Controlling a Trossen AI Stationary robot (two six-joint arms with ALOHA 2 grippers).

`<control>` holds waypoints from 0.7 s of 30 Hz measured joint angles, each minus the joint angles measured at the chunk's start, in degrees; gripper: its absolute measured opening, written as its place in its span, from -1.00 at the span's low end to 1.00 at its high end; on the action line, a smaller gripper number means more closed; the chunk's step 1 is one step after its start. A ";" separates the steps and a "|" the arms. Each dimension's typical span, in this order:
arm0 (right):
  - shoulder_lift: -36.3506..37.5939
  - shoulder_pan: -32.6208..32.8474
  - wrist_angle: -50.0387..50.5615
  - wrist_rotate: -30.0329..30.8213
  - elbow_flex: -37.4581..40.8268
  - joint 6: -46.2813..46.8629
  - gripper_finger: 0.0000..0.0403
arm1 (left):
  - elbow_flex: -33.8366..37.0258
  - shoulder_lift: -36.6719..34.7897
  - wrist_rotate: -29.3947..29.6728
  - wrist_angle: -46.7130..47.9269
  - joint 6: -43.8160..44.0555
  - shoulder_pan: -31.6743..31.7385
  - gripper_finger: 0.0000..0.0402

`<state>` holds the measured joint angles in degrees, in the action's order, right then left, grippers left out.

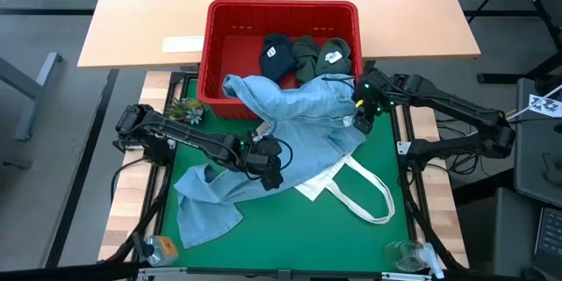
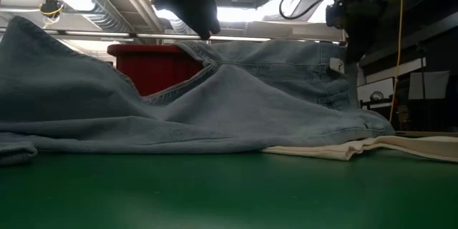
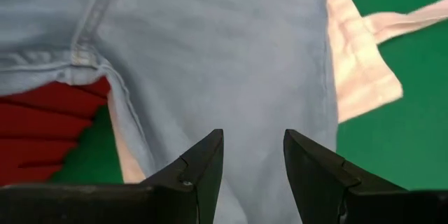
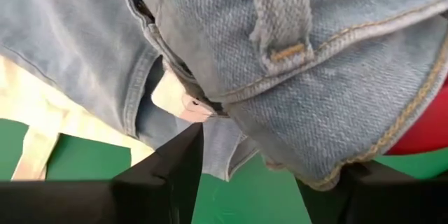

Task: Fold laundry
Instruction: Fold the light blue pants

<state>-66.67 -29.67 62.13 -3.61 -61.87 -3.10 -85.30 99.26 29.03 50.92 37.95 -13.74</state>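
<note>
While the light blue denim jeans (image 1: 290, 132) are lying sprawled across the green tabletop (image 1: 307, 228), one leg is draping over the front wall of the red basket (image 1: 215, 61) at twelve o'clock and the other is trailing down toward seven o'clock. Sitting inside the basket, toward its one o'clock side, are a rolled navy garment (image 1: 277, 55) and two dark olive garments (image 1: 320, 57). The left gripper (image 1: 268, 162) is hovering over the middle of the jeans, near the centre of the mat; in the left wrist view its fingers (image 3: 203, 164) are standing apart with bare denim showing in the gap, and nothing is caught between them. The right gripper (image 1: 364, 116) is hanging at about two o'clock, at the edge of the waistband beside the basket's corner; its fingers (image 4: 178, 164) are spread on either side of a bunched fold of denim waistband, and I cannot tell whether they are actually pressing on it. A cream tote bag (image 1: 347, 184) is lying partly under the jeans, its long handles looping out toward five o'clock. A small green plant (image 1: 187, 110) is sitting at ten o'clock, just beside the basket.
</note>
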 joint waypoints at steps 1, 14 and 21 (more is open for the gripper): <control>-0.02 0.00 0.00 -0.26 0.00 -0.07 -0.03 | 0.00 0.00 0.32 0.00 -0.54 0.02 -0.28; 0.02 0.00 -0.58 -6.18 0.00 -0.35 -0.87 | 0.02 0.00 0.45 0.00 -1.22 2.38 -0.28; 1.13 0.02 0.07 -6.98 -0.29 -0.26 -0.93 | 0.07 -1.41 1.03 1.95 -1.20 4.68 -0.28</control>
<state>-65.55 -29.65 62.20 -10.59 -62.16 -3.36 -85.23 97.85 30.05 52.87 36.75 -9.05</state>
